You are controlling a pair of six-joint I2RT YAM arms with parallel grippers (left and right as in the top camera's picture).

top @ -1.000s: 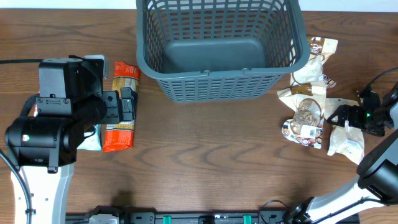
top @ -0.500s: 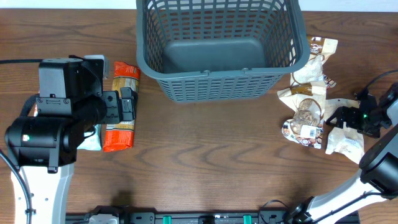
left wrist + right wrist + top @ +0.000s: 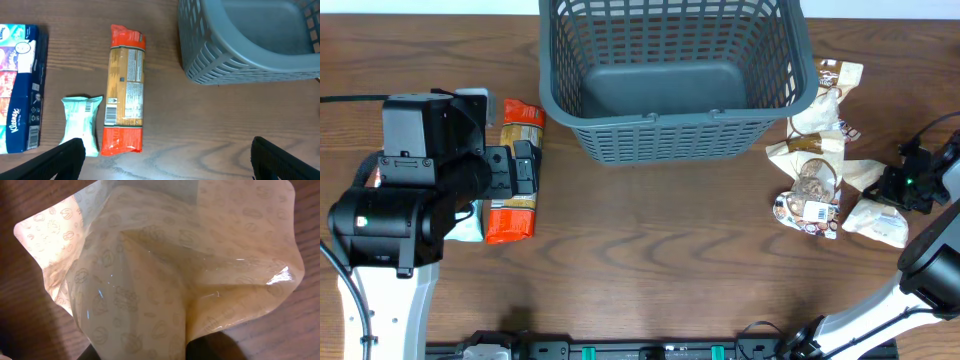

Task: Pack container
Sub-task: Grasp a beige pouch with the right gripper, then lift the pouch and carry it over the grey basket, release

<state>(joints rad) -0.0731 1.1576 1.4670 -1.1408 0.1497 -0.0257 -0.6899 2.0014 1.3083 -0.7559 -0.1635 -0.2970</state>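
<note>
The container (image 3: 670, 140) is a large dark grey lattice basket at the back centre, and nothing shows inside it. One of its corners appears in the left wrist view (image 3: 235, 70). My right gripper (image 3: 893, 190) is at the far right, shut on a cream snack packet (image 3: 878, 222). Bunched wrapper from that packet (image 3: 175, 270) fills the right wrist view. My left gripper (image 3: 170, 167) hangs open over the table with nothing between its fingers. It is high above an orange-ended packet (image 3: 126, 90), which also shows on the left of the overhead view (image 3: 510, 215).
A mint green packet (image 3: 80, 122) and a blue tissue pack (image 3: 20, 115) lie left of the orange one. More cream and brown snack packets (image 3: 815, 150) are heaped right of the basket. A round cookie packet (image 3: 810, 205) lies among them.
My right gripper has closed from open onto the cream packet, which has bunched up and swung round. The left arm has not moved.
</note>
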